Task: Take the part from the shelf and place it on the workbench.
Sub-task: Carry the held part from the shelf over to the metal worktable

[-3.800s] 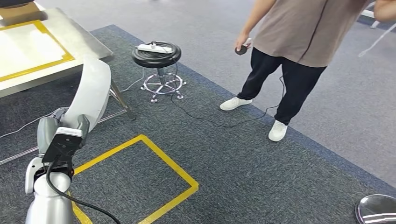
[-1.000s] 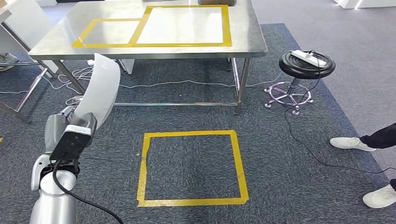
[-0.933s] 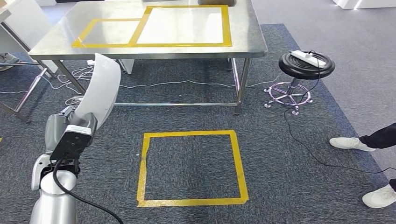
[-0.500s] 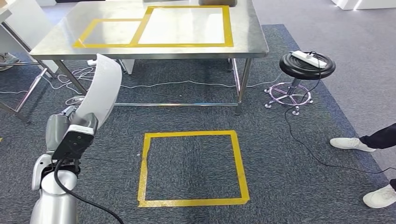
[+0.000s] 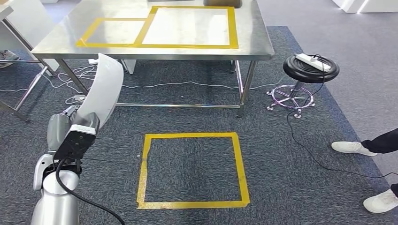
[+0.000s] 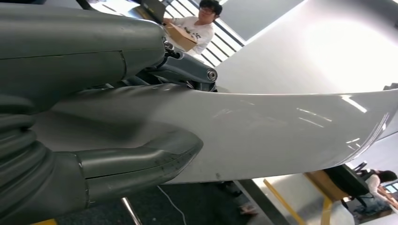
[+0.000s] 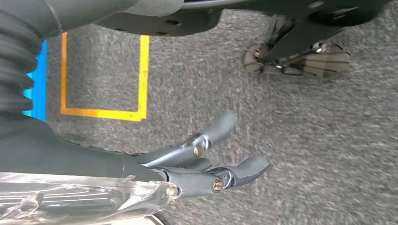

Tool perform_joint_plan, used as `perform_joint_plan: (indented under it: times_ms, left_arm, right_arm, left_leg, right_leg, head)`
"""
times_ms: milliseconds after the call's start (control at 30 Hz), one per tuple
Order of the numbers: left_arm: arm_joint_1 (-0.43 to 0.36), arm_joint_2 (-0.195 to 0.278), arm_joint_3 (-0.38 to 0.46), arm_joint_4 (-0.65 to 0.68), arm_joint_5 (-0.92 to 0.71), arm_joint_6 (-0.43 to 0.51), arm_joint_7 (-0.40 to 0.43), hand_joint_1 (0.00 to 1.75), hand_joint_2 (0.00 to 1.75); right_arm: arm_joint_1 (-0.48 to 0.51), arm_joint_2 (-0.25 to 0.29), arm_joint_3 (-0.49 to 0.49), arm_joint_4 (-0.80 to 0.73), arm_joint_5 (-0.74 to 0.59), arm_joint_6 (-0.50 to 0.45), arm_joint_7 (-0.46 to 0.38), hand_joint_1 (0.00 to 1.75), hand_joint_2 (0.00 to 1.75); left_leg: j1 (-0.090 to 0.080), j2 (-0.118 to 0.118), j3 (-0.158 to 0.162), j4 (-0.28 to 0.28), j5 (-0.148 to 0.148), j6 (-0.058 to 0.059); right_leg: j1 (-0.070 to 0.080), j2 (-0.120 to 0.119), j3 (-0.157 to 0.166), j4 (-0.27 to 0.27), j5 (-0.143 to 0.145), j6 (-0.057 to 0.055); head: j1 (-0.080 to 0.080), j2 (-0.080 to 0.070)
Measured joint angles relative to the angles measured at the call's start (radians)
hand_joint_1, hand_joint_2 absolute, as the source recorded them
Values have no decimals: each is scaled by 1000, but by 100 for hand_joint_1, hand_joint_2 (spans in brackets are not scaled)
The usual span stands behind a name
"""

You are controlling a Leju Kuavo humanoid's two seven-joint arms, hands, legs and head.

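At the left, the left hand [image 5: 63, 125] gripped the part [image 5: 104, 89], a curved white panel standing upright above the carpet, with the thumb [image 6: 141, 161] under it and the fingers [image 6: 187, 70] on its other face. Ahead stood the counter [image 5: 56, 42] with yellow tape outlines, and a yellow square [image 5: 192, 169] lay on the carpet before it. At the right were a stool [image 5: 309, 69] and a person's shoes [image 5: 352, 147], and the right hand [image 7: 206, 164] hung over the carpet, its fingers apart and holding nothing.
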Motion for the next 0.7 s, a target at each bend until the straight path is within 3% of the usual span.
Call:
perform_joint_plan:
  times_ms: [33,67,100,167,233,300,367,400,433,467,533,567,633,700]
  left_arm:
    - [0,0,0,0,0,0,0,175,175]
    - [0,0,0,0,0,1,0,175,175]
    - [0,0,-1,0,0,1,0,175,175]
    - [-1,1,-1,0,0,1,1,175,175]
    - [-1,1,-2,0,0,1,1,175,175]
    - [-1,1,-2,0,0,1,1,175,175]
    - [-1,1,-2,0,0,1,1,175,175]
    - [-1,1,-2,0,0,1,1,175,175]
    - [-1,1,-2,0,0,1,1,175,175]
    - [-1,1,-2,0,0,1,1,175,175]
    - [-1,1,-2,0,0,1,1,175,175]
    - [-1,1,-2,0,0,1,1,175,175]
    - [-1,1,-2,0,0,1,2,175,175]
    - [-1,1,-2,0,0,1,4,175,175]
  right_arm:
    - [0,0,0,0,0,0,0,0,175]
    - [-1,1,0,1,0,0,-1,0,175]
    - [-1,1,0,1,0,0,0,0,175]
    - [-1,1,-1,2,-1,-1,0,0,175]
    - [0,1,-2,1,-2,-3,1,0,175]
    - [0,1,-3,1,-2,-4,2,0,175]
    - [0,1,-4,1,-2,-4,5,0,175]
    - [1,1,-4,1,-2,-4,6,0,175]
    - [1,1,-5,1,-2,-4,8,0,175]
    - [1,1,-6,1,-2,-4,8,0,175]
    - [1,1,-7,1,-2,-4,9,0,175]
    - [1,1,-7,1,-2,-4,9,0,175]
    - [0,1,-8,1,-2,-3,10,0,175]
    - [-1,1,-9,1,-3,-3,11,0,175]
  left_leg:
    - [3,-1,4,5,-7,-10]
    - [4,-2,4,10,-12,-19]
    - [3,-2,3,12,-17,-27]
    - [2,-3,2,15,-18,-37]
    - [4,1,-2,31,-23,-44]
    - [3,6,-48,115,-54,-46]
    - [0,7,-132,249,-107,-46]
    - [-1,7,-166,293,-118,-44]
    - [-1,7,-185,306,-109,-40]
    - [-3,7,-183,280,-78,-35]
    - [-10,8,-142,156,16,-21]
    - [-14,10,-119,95,41,-15]
    - [-20,11,-98,38,52,-9]
    - [-20,9,-92,33,46,-3]
  right_leg:
    - [-3,5,29,-65,27,6]
    - [-5,9,51,-113,39,1]
    - [-5,14,60,-133,41,-8]
    - [-3,17,60,-129,33,-39]
    - [-3,18,67,-128,35,-54]
    - [-2,17,77,-131,31,-65]
    - [3,15,84,-131,23,-73]
    - [6,14,89,-131,18,-75]
    - [8,14,96,-131,12,-77]
    - [11,15,105,-131,6,-77]
    - [13,16,125,-132,-9,-75]
    - [15,16,132,-132,-16,-71]
    - [18,17,136,-135,-30,-59]
    - [19,14,144,-143,-41,-46]
  head:
    - [2,0]
    - [5,0]
    - [4,0]
    - [2,0]
    - [-2,0]
    - [-5,0]
    - [-6,0]
    - [-7,0]
    - [-7,0]
    - [-7,0]
    - [-7,0]
    - [-7,0]
    - [-7,0]
    - [-7,0]
